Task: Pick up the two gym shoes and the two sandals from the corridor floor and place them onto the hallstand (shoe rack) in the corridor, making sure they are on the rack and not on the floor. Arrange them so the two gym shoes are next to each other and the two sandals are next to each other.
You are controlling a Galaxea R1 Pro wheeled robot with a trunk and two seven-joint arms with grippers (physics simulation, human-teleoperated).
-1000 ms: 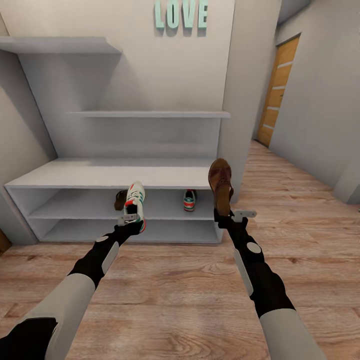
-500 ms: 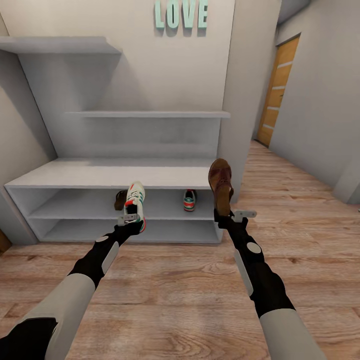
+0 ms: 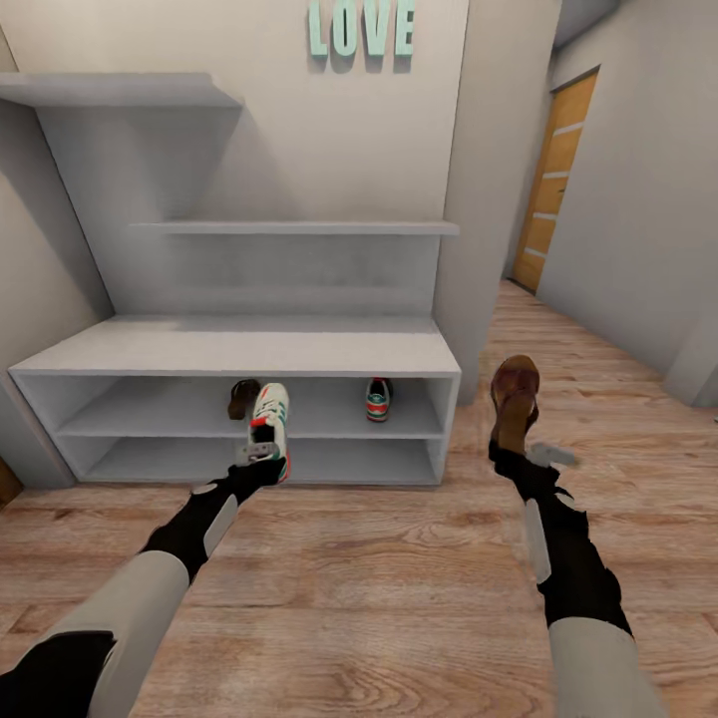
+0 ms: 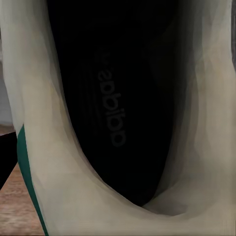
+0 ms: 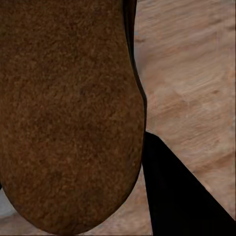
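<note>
You're facing the hallstand (image 3: 239, 344), pale grey, two open shelves low down, two floating shelves above, teal LOVE letters (image 3: 361, 28) on the wall, wooden door (image 3: 556, 179) down the corridor to the right. On the upper open shelf sit a sandal (image 3: 241, 398) at left and a gym shoe (image 3: 378, 399) further right, well apart. Your left gripper (image 3: 261, 457) is clamped on the second gym shoe (image 3: 270, 416), held toe-up right in front of that shelf's opening, just beside the shelved sandal; the left wrist view looks into its dark insole (image 4: 110, 108). Your right gripper (image 3: 521, 454) grips the second sandal (image 3: 516, 397) upright, off past the hallstand's right end post, over the corridor floor (image 3: 399, 568); its brown sole (image 5: 64, 113) faces the right wrist camera.
</note>
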